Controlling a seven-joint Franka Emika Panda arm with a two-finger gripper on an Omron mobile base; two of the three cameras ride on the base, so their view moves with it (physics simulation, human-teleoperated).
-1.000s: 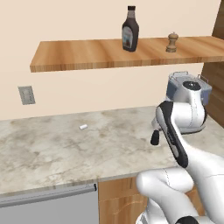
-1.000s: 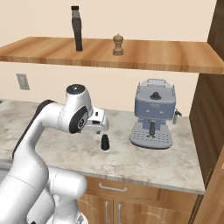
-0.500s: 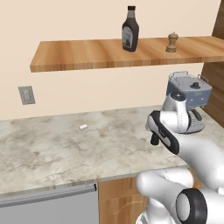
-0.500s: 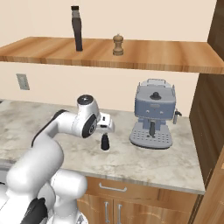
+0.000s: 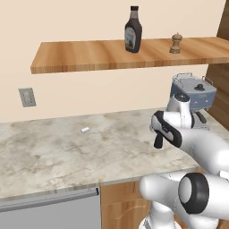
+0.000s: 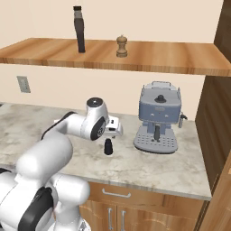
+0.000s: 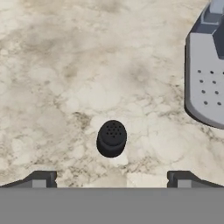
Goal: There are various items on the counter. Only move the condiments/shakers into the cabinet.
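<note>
The pincer (image 7: 111, 179) hangs spread wide over the black shaker (image 7: 111, 138), which stands on the table (image 7: 65, 65) at lower centre of the hand view. Drop straight, centring both tips, avoiding the coffee machine (image 7: 205, 83) at right.

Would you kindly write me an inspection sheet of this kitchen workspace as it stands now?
Surface: beige-grey marbled stone counter, level.
Job's things: dark brown syrup bottle and tan wooden pepper mill upright on the light-brown wooden plank shelf; small black shaker upright on the counter.
Clutter: tiny white cylinder lying on the counter.
Grippers: gripper open, above the shaker.
Cables: nothing seen.
Surroundings: grey-blue coffee machine; wall outlet.
</note>
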